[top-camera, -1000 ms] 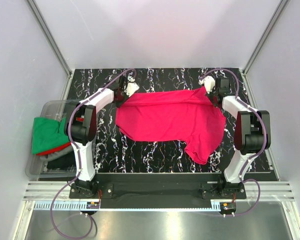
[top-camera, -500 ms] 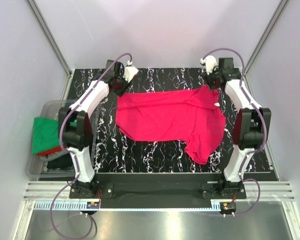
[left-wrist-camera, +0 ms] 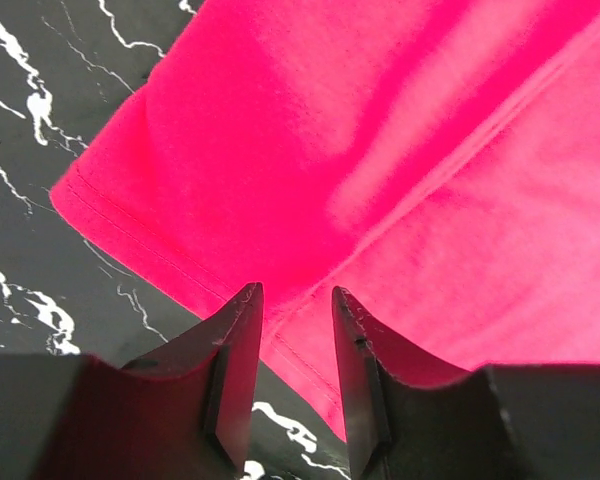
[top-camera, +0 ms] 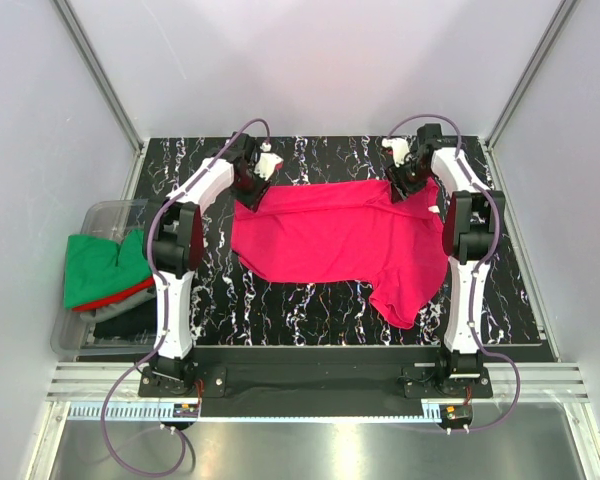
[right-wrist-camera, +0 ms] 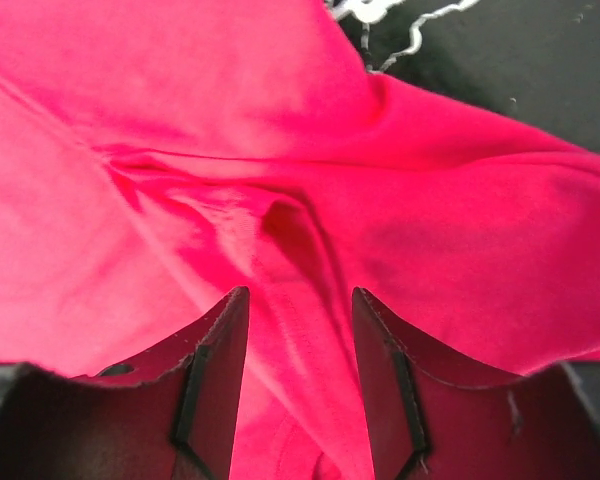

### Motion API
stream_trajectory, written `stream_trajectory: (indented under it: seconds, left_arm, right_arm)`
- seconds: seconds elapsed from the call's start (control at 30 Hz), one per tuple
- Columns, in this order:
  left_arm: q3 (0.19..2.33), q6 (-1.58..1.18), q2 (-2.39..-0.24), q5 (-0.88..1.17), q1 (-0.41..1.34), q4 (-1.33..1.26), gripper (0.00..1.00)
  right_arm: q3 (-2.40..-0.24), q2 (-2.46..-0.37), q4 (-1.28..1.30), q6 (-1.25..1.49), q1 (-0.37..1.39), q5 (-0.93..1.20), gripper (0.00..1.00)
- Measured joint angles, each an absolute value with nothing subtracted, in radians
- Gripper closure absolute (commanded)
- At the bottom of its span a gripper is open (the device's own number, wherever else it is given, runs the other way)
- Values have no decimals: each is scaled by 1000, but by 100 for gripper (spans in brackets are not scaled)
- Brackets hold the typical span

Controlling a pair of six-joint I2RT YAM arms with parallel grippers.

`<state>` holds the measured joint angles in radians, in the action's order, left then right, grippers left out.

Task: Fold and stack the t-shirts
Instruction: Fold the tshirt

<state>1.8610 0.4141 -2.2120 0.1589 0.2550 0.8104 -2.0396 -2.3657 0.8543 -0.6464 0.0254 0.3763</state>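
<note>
A crimson t-shirt (top-camera: 340, 235) lies spread on the black marbled table (top-camera: 310, 305), with one part hanging toward the near right. My left gripper (top-camera: 252, 186) hovers over the shirt's far left corner. In the left wrist view its jaws (left-wrist-camera: 295, 295) stand apart above the hem of the cloth (left-wrist-camera: 380, 150), nothing pinched. My right gripper (top-camera: 410, 186) is over the far right corner. Its jaws (right-wrist-camera: 300, 295) are open above wrinkled crimson cloth (right-wrist-camera: 230, 120). A green t-shirt (top-camera: 95, 265), a red one (top-camera: 123, 297) and a dark one (top-camera: 120, 322) lie piled at the left.
A clear plastic bin (top-camera: 102, 208) off the table's left edge holds the pile of shirts. Grey walls close in the table on the left, back and right. Both arm bases sit on the metal rail (top-camera: 310, 380) at the near edge.
Both grippers, shut at the crimson shirt's far corners a second ago, have opened and let go. They drew back toward the far wall, then returned over the far edge of the cloth.
</note>
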Motion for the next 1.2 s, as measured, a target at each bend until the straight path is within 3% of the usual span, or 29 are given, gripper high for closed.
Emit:
stream_trajectory:
  seconds: [0.77,0.9,1.03,1.2]
  left_arm:
    - [1848,390,-2212,181,255,818,62]
    - [1837,390,-2212,181,255,822,62]
    - [1836,390,-2212,181,255,822,62]
    - [1835,391,-2212,180,255,822,62]
  right_arm:
    - [-2225,-2491,968,-657,25,474,48]
    - [-2256,-2498,970,-655,26,488,51]
    - [-2274,-2502,970,-653,29,496,66]
    - [-2275,-2504,971,-646,41,509,65]
